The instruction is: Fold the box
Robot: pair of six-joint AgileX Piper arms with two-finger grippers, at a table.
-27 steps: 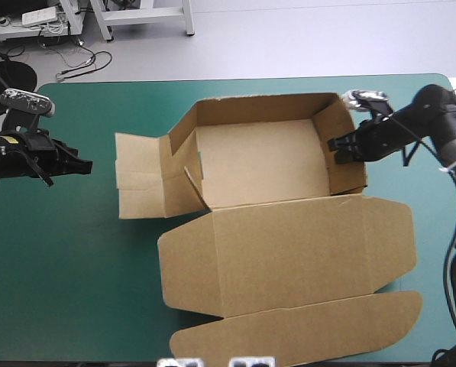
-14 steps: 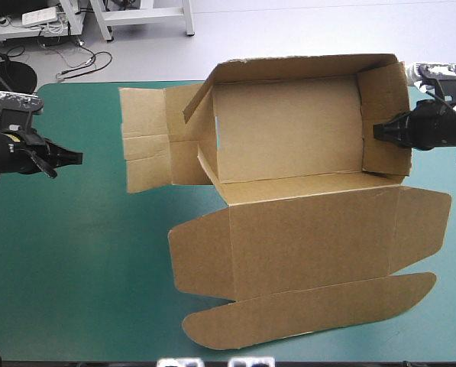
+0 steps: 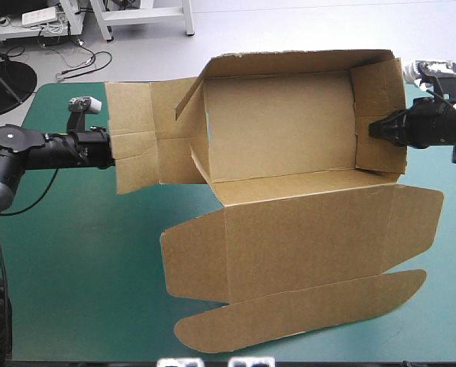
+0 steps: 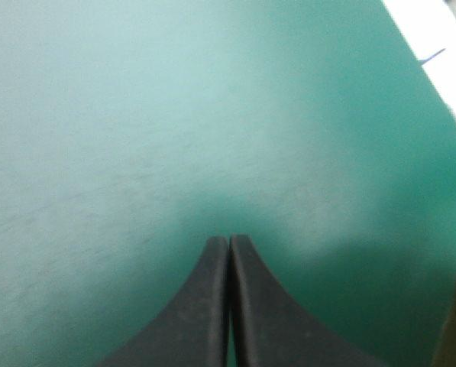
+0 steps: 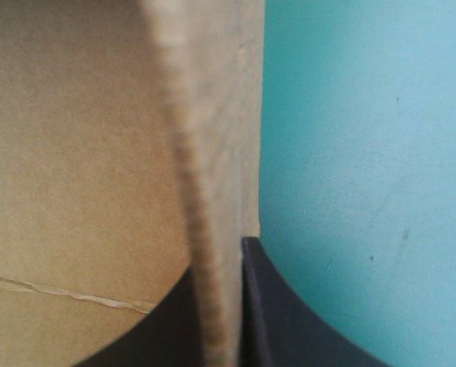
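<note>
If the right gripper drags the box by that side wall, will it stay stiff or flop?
Probably stiff: the box holds its walls up, and the edge in the right gripper looks thick. Likely light, being empty board. The flat lid may hinge at its creases and drag on the teal-green cover.

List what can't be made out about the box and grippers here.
- Left gripper tip, high view: the box's left flap covers it, so contact is unclear.
- Left wrist view: mostly blurred teal-green cover ahead.
- Right gripper, right wrist view: the wall's blurred edge hides part of one finger.
- Box underside: hidden everywhere.
</note>
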